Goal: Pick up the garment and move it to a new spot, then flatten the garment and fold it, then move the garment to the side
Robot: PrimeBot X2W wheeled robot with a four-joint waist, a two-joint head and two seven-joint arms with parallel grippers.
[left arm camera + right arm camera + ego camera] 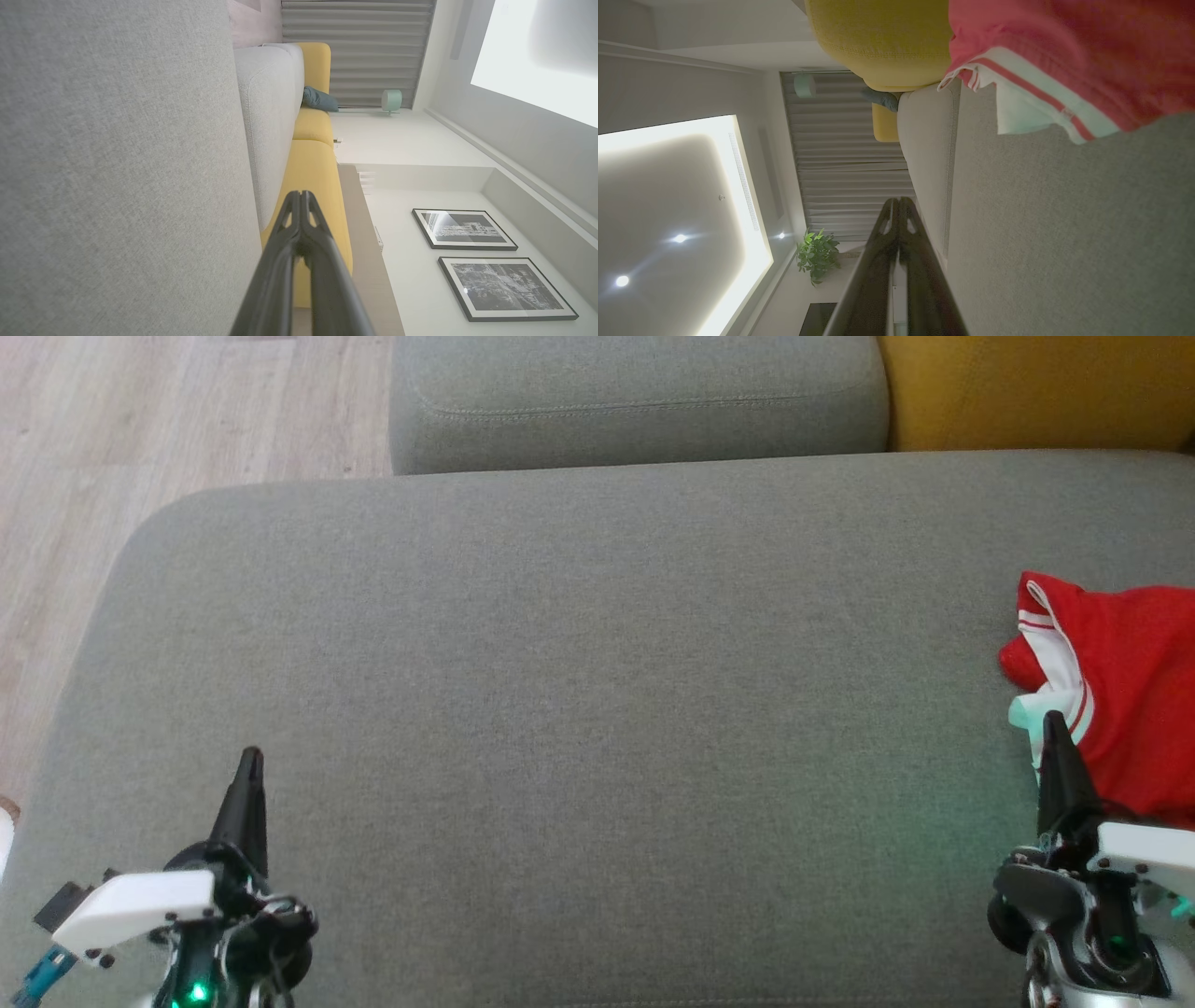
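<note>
Red garment [1130, 700] lies crumpled at the grey cushion's [560, 709] right side. Left gripper [250, 758] and right gripper [1054, 721] are closed and empty, at its near edge.

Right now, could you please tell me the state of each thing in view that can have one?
Garment: crumpled, not folded, lying on the right of the sofa seat.
Left gripper: shut, empty, over bare seat.
Right gripper: shut, empty, tip beside the garment's white hem, not gripping it.

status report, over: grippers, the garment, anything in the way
Left gripper shut, empty, over bare cushion. Right gripper shut, empty, beside the red garment. Garment crumpled on the cushion, far right of head view. Nothing in the way.
</note>
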